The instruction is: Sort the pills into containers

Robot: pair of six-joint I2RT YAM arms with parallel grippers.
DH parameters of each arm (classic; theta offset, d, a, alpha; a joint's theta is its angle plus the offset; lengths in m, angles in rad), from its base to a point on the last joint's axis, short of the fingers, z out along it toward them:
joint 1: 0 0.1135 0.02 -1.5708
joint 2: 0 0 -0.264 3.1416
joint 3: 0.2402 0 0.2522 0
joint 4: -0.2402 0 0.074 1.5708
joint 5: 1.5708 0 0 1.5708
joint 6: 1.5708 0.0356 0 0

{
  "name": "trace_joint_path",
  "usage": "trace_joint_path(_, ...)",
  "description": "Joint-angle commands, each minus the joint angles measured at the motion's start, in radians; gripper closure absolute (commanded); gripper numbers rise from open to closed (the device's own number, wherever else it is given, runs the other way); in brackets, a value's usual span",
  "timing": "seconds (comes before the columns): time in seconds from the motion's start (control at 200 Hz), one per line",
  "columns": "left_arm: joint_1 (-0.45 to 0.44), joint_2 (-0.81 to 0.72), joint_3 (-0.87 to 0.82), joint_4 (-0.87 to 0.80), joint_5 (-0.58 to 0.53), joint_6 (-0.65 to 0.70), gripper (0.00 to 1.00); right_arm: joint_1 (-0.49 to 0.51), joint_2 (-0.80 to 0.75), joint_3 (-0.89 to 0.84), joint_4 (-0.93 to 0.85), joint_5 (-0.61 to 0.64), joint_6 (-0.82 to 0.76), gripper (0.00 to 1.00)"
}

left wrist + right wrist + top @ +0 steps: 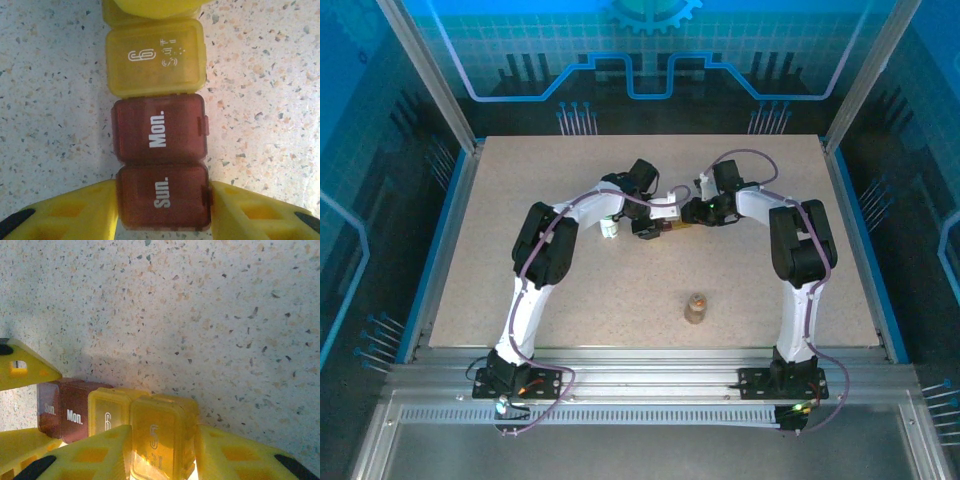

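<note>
Speckled table (pixel 200 300): left jaws clamp dark red "Sun." box (pixel 162 197), right jaws clamp yellow box (pixel 160 440).

The top camera sits high above and behind the arm bases, looking down and forward over the whole tabletop (pixel 570 290), with the row of boxes (pixel 665 226) tiny at its middle. The left hand (pixel 162 207) camera looks nearly straight down from very close: Sun. box (pixel 162 197) nearest, then Mon. box (pixel 159 127) and 6 box (pixel 155 55). The right hand (pixel 161 452) camera, as close but slanted, faces that row from its other end, 5 box (pixel 160 440) nearest. Both wrist views share three boxes.
</note>
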Motion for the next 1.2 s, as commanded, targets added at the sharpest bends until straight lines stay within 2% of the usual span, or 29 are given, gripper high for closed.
trace_joint_path(0.0,-0.007,0.031,0.029,0.012,0.016,-0.002,0.50,0.024,0.055,-0.001,-0.066,0.062,-0.022,0.63)
trace_joint_path(0.065,-0.009,0.033,0.035,0.004,0.019,-0.002,0.51,0.026,0.057,0.000,-0.070,0.068,-0.024,0.63)
trace_joint_path(0.145,-0.007,0.036,0.051,-0.017,0.024,0.000,0.66,0.028,0.058,0.005,-0.078,0.080,-0.027,0.64)
trace_joint_path(0.21,-0.004,0.033,0.058,-0.035,0.030,-0.006,0.71,0.031,0.058,0.004,-0.081,0.093,-0.027,0.64)
trace_joint_path(0.395,0.011,0.030,0.090,-0.095,0.078,-0.074,0.66,0.039,0.058,0.001,-0.094,0.158,-0.014,0.67)
trace_joint_path(0.58,0.056,0.076,0.226,-0.252,0.195,-0.190,0.57,0.071,0.070,0.021,-0.128,0.242,-0.022,0.69)
trace_joint_path(1.031,0.083,0.073,0.235,-0.194,0.145,-0.256,0.51,0.077,0.079,0.037,-0.147,0.254,-0.029,0.69)
trace_joint_path(1.196,0.087,0.067,0.212,-0.119,0.056,-0.261,0.51,0.078,0.081,0.040,-0.154,0.256,-0.031,0.69)
